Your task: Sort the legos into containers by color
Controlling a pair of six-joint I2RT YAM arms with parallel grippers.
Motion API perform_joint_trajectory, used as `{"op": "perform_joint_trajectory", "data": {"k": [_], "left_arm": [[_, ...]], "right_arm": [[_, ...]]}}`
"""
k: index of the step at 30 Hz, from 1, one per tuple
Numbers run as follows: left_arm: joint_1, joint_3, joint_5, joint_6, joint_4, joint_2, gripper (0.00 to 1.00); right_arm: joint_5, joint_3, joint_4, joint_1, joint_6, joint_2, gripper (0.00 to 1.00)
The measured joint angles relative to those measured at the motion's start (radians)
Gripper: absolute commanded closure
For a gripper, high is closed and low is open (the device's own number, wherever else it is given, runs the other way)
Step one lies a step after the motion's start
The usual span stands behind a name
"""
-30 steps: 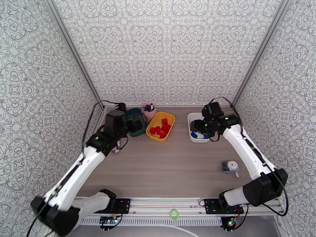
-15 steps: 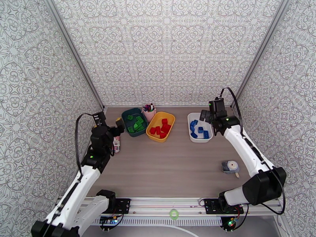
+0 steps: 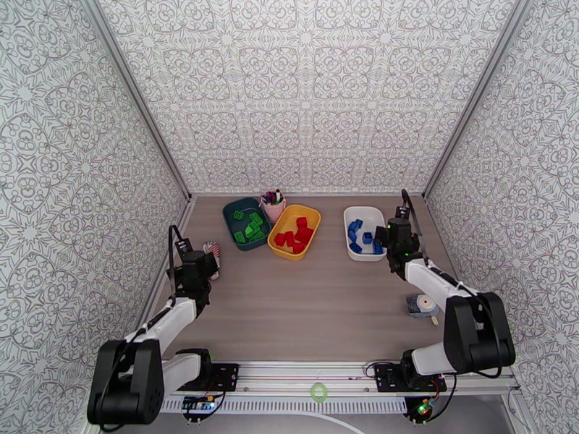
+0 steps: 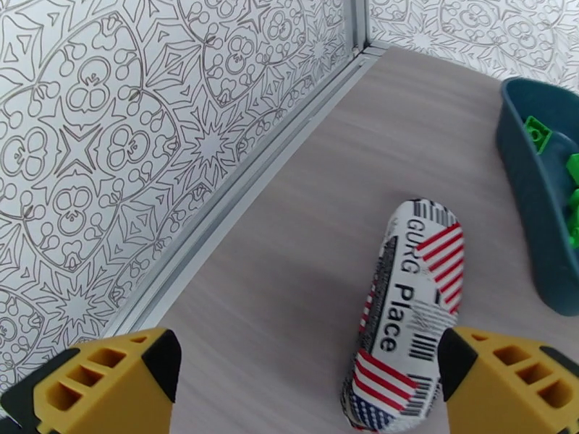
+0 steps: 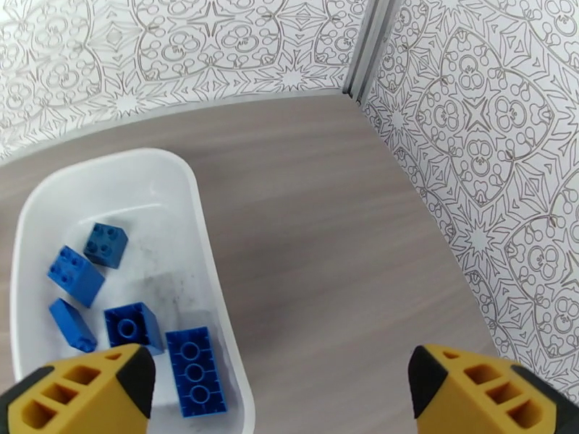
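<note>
Right gripper (image 5: 289, 388), fingers spread wide and empty, has the white tray (image 5: 145, 182) of blue legos (image 5: 195, 370) at ten o'clock, just beside. Left gripper (image 4: 307, 377), likewise open and empty, has the teal tray (image 4: 532, 204) of green legos (image 4: 537, 130) at two o'clock, past a striped packet (image 4: 412, 312).

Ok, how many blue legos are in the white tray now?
5 blue legos in the white tray: a small one farthest back, one beside it, one at the left wall, an upturned one, a long one nearest. The right gripper may hide others.
</note>
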Motion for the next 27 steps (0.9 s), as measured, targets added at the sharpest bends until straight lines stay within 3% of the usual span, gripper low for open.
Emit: {"op": "perform_joint_trajectory", "data": {"k": [5,11,15,23,27], "left_arm": [[0.009,-0.007,0.032,0.055,0.19,0.104,0.01],[0.032,-0.013,0.105,0.077,0.293,0.133,0.01],[0.03,-0.117,0.152,0.076,0.51,0.141,0.01],[-0.056,-0.171,0.185,0.162,0.787,0.317,0.01],[-0.074,-0.155,0.194,0.19,0.803,0.347,0.01]], "right_arm": [[0.003,-0.099,0.169,-0.008,-0.026,0.039,0.01],[-0.017,-0.24,0.332,-0.013,-0.051,0.038,0.01],[-0.056,-0.334,0.492,-0.013,-0.07,0.01,0.01],[-0.116,-0.43,0.68,-0.014,-0.095,-0.009,0.01],[-0.126,-0.431,0.751,-0.024,-0.095,0.024,0.01]]}}
